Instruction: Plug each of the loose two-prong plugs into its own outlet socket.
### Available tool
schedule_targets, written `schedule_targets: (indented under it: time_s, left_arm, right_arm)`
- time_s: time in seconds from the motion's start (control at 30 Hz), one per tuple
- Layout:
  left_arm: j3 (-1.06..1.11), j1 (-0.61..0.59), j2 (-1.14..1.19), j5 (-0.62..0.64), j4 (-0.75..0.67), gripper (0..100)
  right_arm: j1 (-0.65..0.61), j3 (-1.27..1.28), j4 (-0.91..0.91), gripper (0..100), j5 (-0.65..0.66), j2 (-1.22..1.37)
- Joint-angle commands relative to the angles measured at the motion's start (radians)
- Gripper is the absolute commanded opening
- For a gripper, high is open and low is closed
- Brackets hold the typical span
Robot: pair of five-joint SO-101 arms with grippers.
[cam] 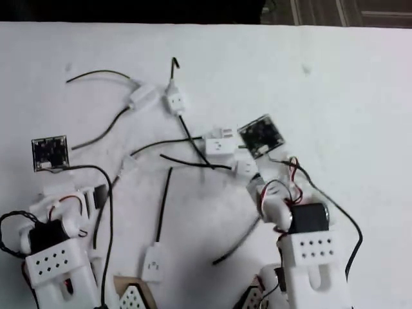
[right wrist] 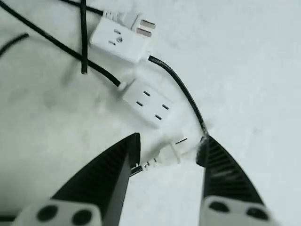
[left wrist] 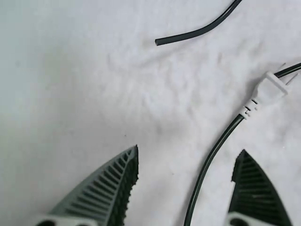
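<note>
A white two-prong plug lies on the table between the fingers of my open right gripper, untouched. Just beyond it lies a white outlet socket, and farther off a second socket with another plug beside it. My left gripper is open too, low over the table; a black cord runs between its fingers to a white plug ahead. From above, the right gripper sits by the middle sockets, and the left gripper is short of its plug.
More white sockets lie at the back and near the front edge. Black cords cross the table's middle. Two dark square boards sit on my arms. A cut cord end lies ahead of the left gripper.
</note>
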Motion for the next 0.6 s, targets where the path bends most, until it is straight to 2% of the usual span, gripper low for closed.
schedule_targets:
  time_s: [0.0, 0.23, 0.43, 0.57]
  left_arm:
    - [-0.008, 0.008, -0.013, 0.002, -0.02, 31]
    - [-0.008, 0.008, -0.013, 0.002, -0.02, 31]
    - [-0.008, 0.013, -0.013, 0.002, -0.02, 31]
    - [-0.008, 0.013, -0.013, 0.002, -0.02, 31]
  right_arm:
    - [0.068, -0.006, 0.004, 18.3, 0.258, 0.07]
    - [0.186, -0.008, 0.004, 18.3, 0.64, 0.275]
    - [0.2, -0.008, -0.002, 18.5, 0.868, 0.427]
    - [0.197, -0.04, -0.004, 18.7, 0.961, 0.498]
